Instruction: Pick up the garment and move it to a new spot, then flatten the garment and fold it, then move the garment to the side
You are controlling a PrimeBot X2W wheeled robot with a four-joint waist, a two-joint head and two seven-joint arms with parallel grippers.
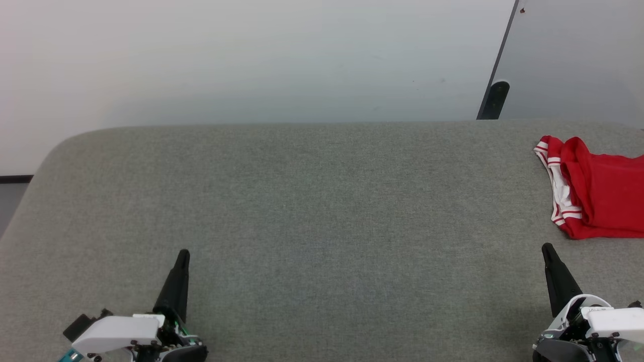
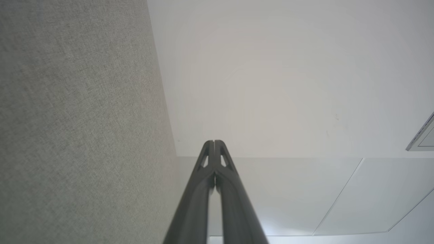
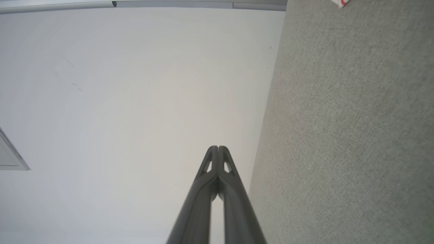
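Note:
The red garment [image 1: 598, 193] lies folded at the right edge of the grey fabric table [image 1: 312, 211], its white, red-striped sleeve end turned toward the middle; part of it runs out of the head view. A small white-and-red scrap of the garment [image 3: 340, 2] shows at the top of the right wrist view. My right gripper [image 1: 548, 250] rests shut and empty at the lower right, a short way in front of the garment. My left gripper [image 1: 183, 254] is shut and empty at the lower left, far from it. Both wrist views show the fingertips pressed together: left gripper [image 2: 214, 142], right gripper [image 3: 218, 148].
A pale wall stands behind the table's far edge. A dark post [image 1: 495, 98] and a grey panel [image 1: 573, 60] rise at the back right. The table's left corner [image 1: 55, 151] is rounded.

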